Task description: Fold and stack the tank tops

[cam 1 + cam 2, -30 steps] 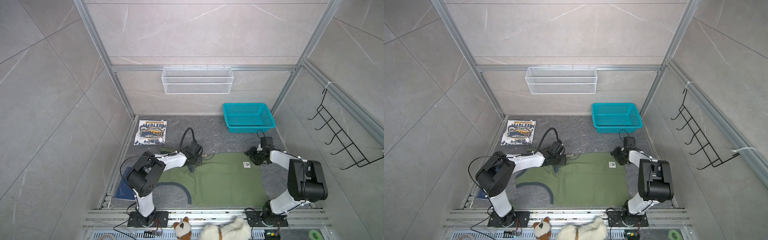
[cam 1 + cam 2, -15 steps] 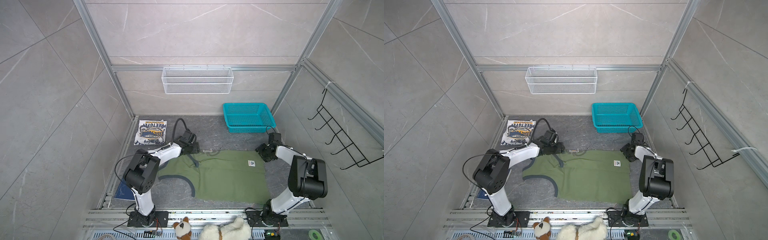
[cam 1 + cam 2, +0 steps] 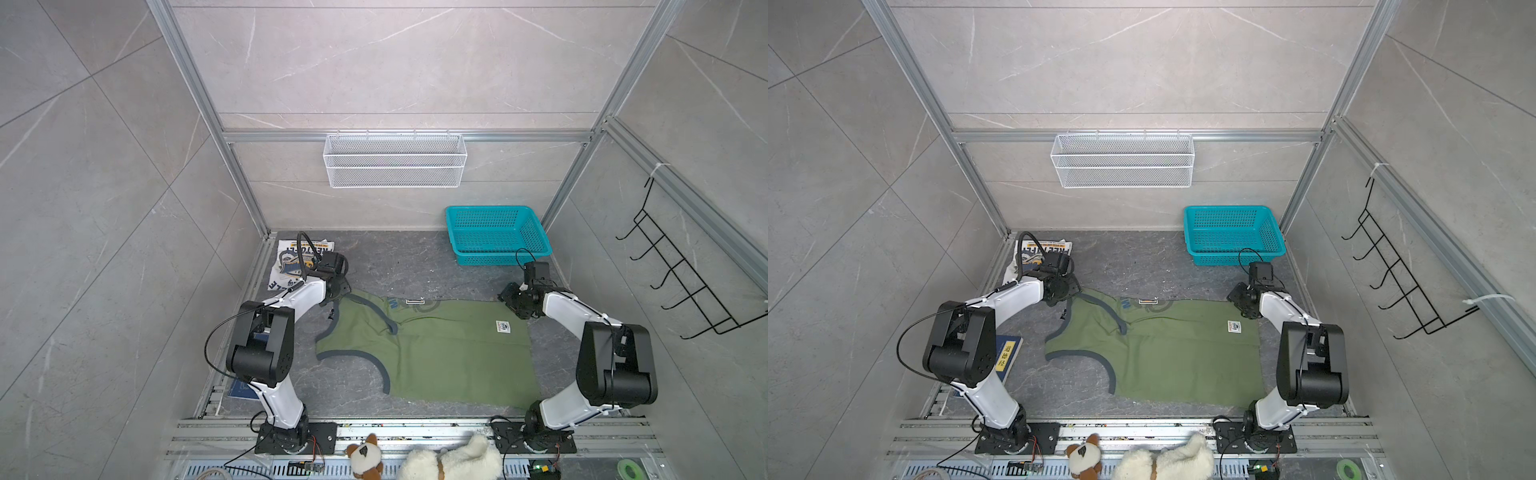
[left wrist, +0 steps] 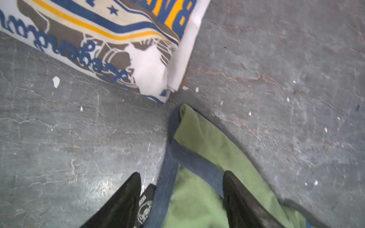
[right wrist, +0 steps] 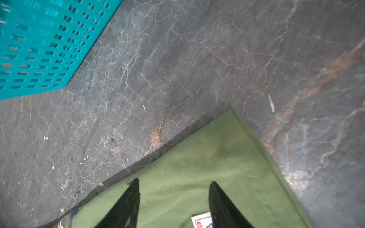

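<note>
Grey marbled worktop fills a tiled booth, with a teal basket at 1 o'clock and plush toys at 6 o'clock off the front rail. At 10 o'clock lies the white top, already folded to a small packet with its print up. Across the centre the green top is spread flat, straps toward 9 o'clock and hem toward 3 o'clock. A narrow strip along its 12 o'clock edge looks turned over, showing some print.

At its 10 o'clock corner the left tool stands with jaws moderately wide, straddling the navy-trimmed strap without pinching it. At the 2 o'clock corner the right tool is likewise parted over the hem corner, cloth lying slack between its tips, nothing gripped.

This cloth reads as light, thin and limp: it will sag from any single pinch and drag rather than slide cleanly on the matte stone. Best holds are probably the bound strap, where the trim gives a thicker ridge, and the stitched hem corner. Taking both at once should keep the 12 o'clock edge straight through a fold. Tips likely need to press right down to catch both layers; catching one would open the top up.
</note>
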